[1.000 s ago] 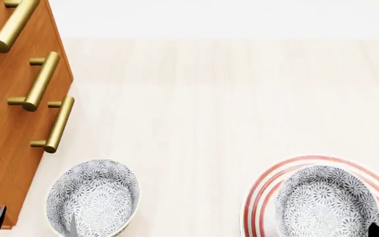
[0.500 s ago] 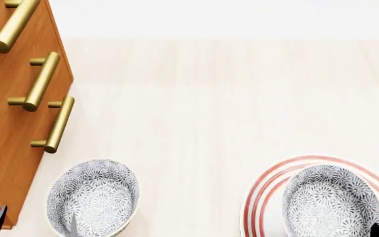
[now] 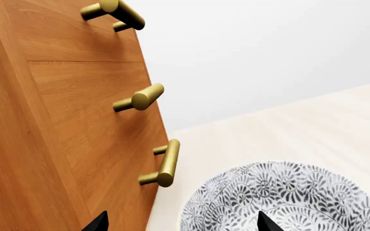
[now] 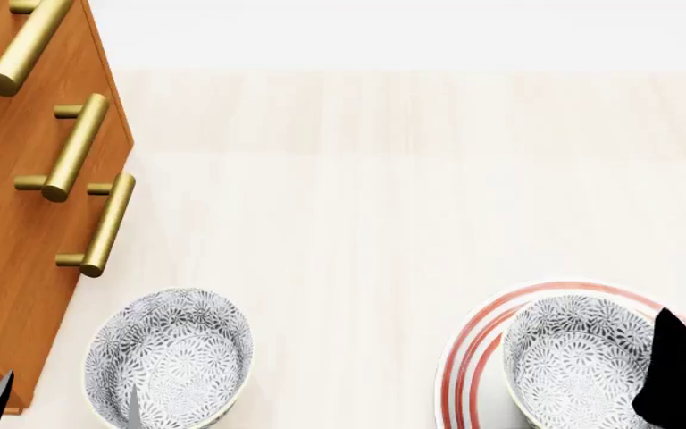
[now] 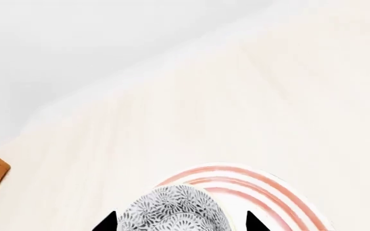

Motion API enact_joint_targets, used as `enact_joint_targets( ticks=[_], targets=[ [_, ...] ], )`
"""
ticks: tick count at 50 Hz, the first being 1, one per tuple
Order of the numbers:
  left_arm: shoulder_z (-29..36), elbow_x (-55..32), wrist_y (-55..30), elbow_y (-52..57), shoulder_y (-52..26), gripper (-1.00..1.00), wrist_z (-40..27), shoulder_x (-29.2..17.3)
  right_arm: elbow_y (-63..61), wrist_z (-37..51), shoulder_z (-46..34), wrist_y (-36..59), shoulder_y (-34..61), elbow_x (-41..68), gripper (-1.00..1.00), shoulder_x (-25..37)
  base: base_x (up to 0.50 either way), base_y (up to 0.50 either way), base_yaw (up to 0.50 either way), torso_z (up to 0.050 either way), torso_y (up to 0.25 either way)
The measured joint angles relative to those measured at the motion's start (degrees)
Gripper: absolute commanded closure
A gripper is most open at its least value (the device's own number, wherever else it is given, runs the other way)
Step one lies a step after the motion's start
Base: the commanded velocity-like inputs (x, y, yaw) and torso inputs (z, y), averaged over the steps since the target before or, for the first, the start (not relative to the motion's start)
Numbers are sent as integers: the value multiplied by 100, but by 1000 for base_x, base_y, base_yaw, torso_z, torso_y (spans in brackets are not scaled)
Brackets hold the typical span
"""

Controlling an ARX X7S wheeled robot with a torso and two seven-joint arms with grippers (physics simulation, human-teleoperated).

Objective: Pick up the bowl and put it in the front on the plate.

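The bowl (image 4: 575, 357), white with a dense grey-blue floral pattern, sits on the plate (image 4: 477, 357), a white plate with thin red rings at the front right. In the right wrist view the bowl (image 5: 171, 209) lies between the two black fingertips of my right gripper (image 5: 181, 223). The fingertips stand wide apart, with a gap to the bowl's rim on each side. The plate (image 5: 271, 192) curves round it. In the head view the gripper's black body (image 4: 681, 380) overlaps the bowl's right rim. My left gripper (image 3: 181, 224) is open, holding nothing.
A second look-alike bowl (image 4: 171, 357) stands front left, below my left gripper (image 4: 63, 409). A wooden cabinet (image 4: 10, 250) with brass bar handles (image 4: 107, 223) fills the left side, close to that bowl. The pale wooden floor (image 4: 379, 197) stretches back to a white wall.
The bowl on the plate has barely moved. My right gripper's black body has come up into the head view at the right edge. The left arm has not moved.
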Motion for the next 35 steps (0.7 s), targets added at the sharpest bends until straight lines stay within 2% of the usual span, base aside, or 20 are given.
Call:
enact_joint_targets(
  ticks=[15,24,29,35],
  targets=[
    [-40,-183,-77,74,10,-100,41,-20,-746,1000,665,81,-115,398,-100,89,0,0,0,0,-1],
    [-199,-510,-248,252,37,-100,57,-86,-1583,1377,759,66,-315,377,-100,-15,0,0,0,0,0],
    [-307,-615,-346,429,61,-100,5,-138,-2080,1390,736,-149,-486,-77,-100,-235,0,0,0,0,0],
    [-512,-694,-490,857,124,-100,-146,-227,-2618,1205,532,-906,-847,-1403,-100,-728,0,0,0,0,0]
  ],
)
